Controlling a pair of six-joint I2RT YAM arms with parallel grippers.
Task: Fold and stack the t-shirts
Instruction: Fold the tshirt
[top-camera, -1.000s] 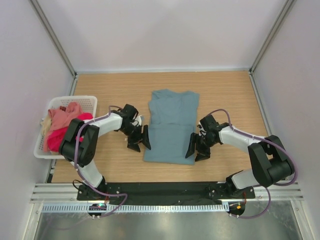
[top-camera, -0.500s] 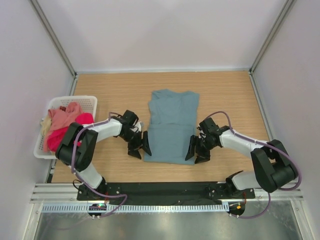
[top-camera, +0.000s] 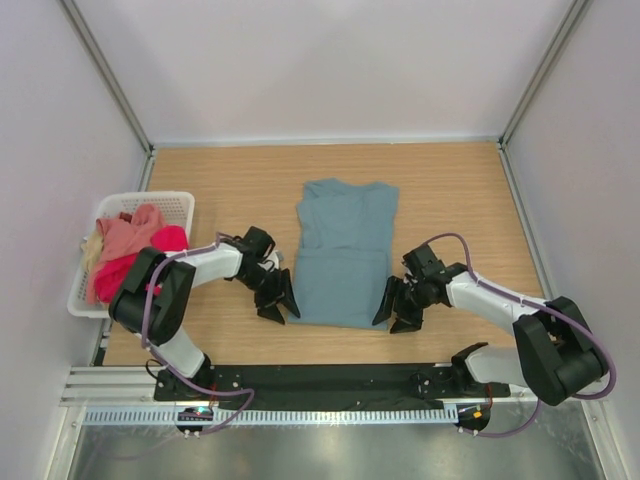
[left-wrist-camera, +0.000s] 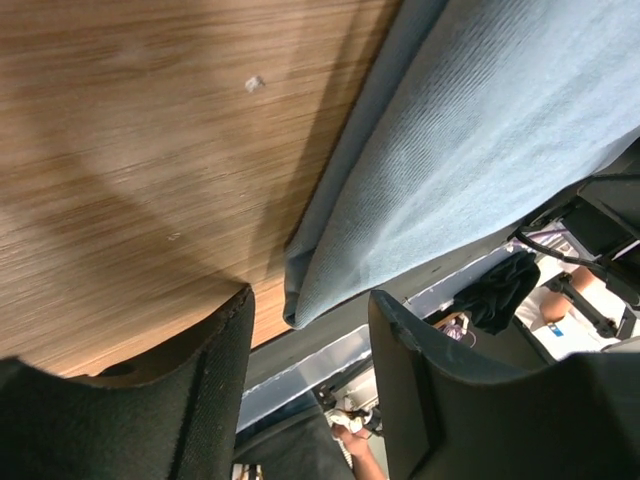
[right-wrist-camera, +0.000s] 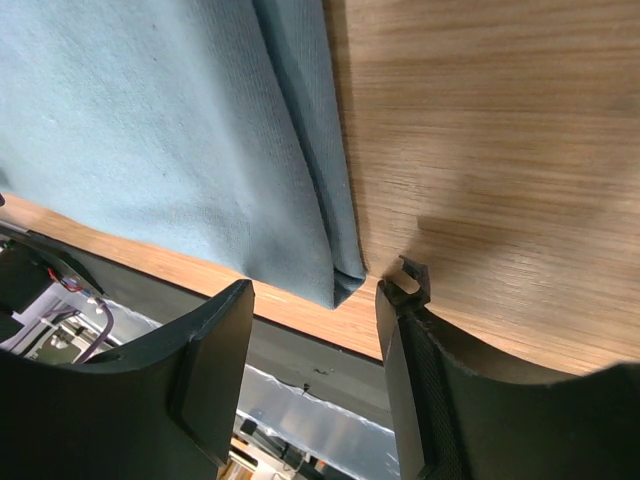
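Wooden desk (top-camera: 220, 180), near edge: both jaws have slid down to the hem corners.
Left jaws and right jaws stand open, each straddling a near corner of the grey-teal t-shirt (top-camera: 345, 250) without gripping it. We judge a lengthwise fold comes next. Bare desk lies beyond the collar, and the other t-shirts (top-camera: 125, 250) fill the basket (top-camera: 178, 200) at frame left.

A robotics lab cell: a wooden table (top-camera: 450, 190) walled by white panels (top-camera: 320, 70) on metal posts (top-camera: 105, 75), left arm (top-camera: 213, 256) and right arm (top-camera: 490, 296) bolted to its near-edge black rail (top-camera: 330, 378).
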